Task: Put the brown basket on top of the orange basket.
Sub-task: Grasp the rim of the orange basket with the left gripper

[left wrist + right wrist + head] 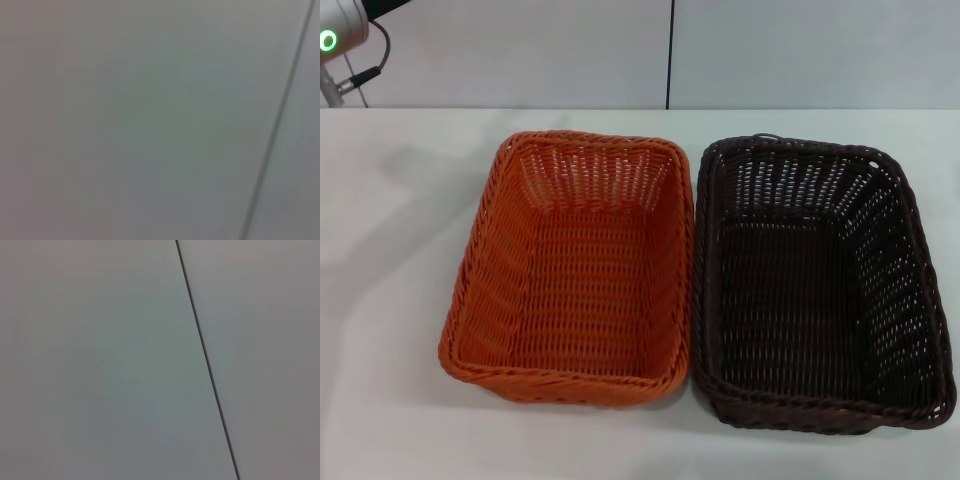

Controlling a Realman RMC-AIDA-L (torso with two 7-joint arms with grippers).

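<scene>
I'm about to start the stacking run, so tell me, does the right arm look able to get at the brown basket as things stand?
Probably yes. The brown basket sits open and empty on the robot's right of the table, nothing over it. The orange basket hugs its inner side, so its outer rim looks freest. The right gripper itself isn't in view.

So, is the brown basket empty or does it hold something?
Empty. In the head view the brown basket stands upright on the table, and its woven floor shows bare.

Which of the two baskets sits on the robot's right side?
The brown basket. It stands on the right, with its long side against the orange basket, which stands on the left; both are upright and empty.
</scene>
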